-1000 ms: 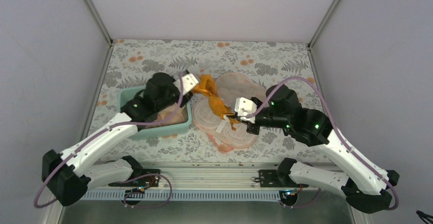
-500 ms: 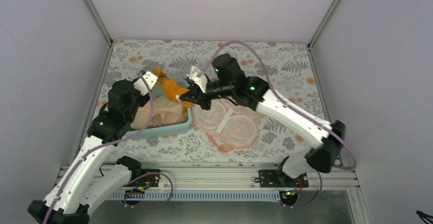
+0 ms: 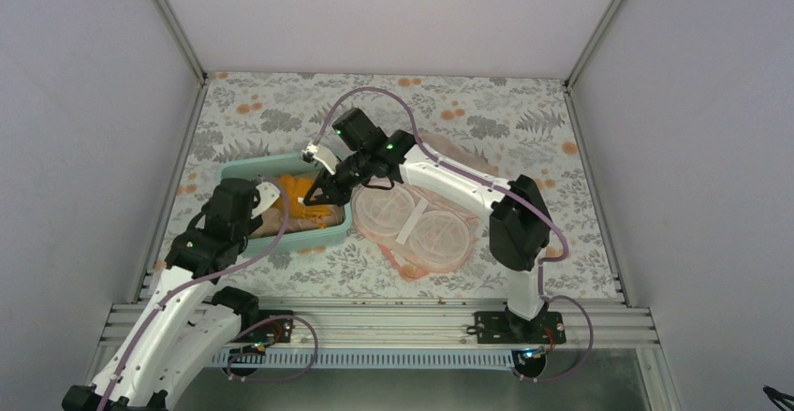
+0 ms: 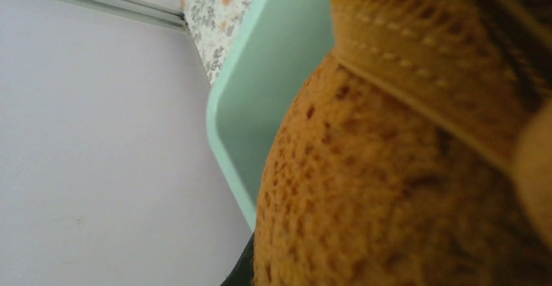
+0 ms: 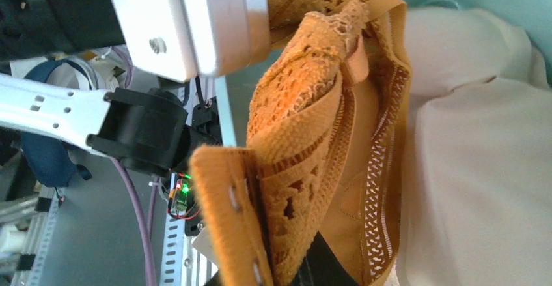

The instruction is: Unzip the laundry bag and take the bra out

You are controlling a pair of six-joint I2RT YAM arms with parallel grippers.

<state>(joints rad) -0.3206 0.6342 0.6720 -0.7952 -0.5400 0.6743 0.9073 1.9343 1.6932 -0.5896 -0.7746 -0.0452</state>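
Over the tub [image 3: 245, 165], my right gripper [image 3: 308, 197] is pinching the bra [image 3: 292, 189], likely to drop it there, outside the opened bag [image 3: 421, 228] just beside, while my left gripper [image 3: 277, 198] is touching it, grip not tellable.

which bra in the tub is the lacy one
The mustard-orange bra at the teal tub's right end, by the right tool; the pale beige bras are smooth.

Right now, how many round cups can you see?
2 in the laundry bag: one cup beside the teal tub, the other nearer the arms. The right arm may hide more.
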